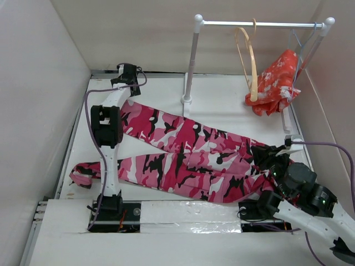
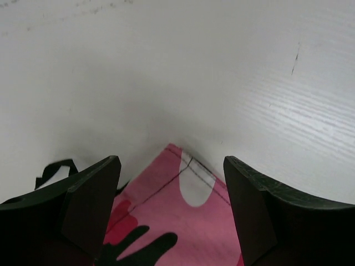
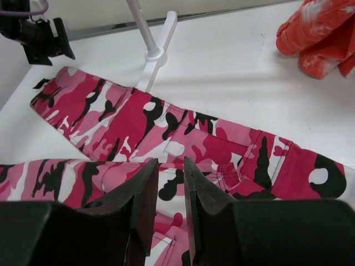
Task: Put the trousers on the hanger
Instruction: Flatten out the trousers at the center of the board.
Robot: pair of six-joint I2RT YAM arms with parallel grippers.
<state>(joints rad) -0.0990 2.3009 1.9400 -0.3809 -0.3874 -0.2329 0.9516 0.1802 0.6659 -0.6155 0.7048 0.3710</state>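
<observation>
The camouflage trousers [image 1: 188, 149] lie spread flat across the table, legs pointing left and waist at the right. My left gripper [image 1: 128, 75] is at the far left, open wide above a hemmed corner of the trousers [image 2: 183, 210]; its fingers [image 2: 89, 205] stand either side of it without touching. A black cord [image 2: 52, 169] lies beside that corner. My right gripper [image 1: 273, 157] hovers over the waist end. In the right wrist view the right gripper [image 3: 171, 162] has its jaws a narrow gap apart with nothing between them, trousers [image 3: 127, 111] below. The tan wooden hanger [image 1: 248, 61] hangs bare on the rail.
A white clothes rack [image 1: 260, 24] stands at the back, its left post and foot [image 1: 187, 100] close to the upper trouser leg. An orange-red floral cloth [image 1: 274, 83] hangs at its right end, partly resting on the table. White walls close in on the left, back and right.
</observation>
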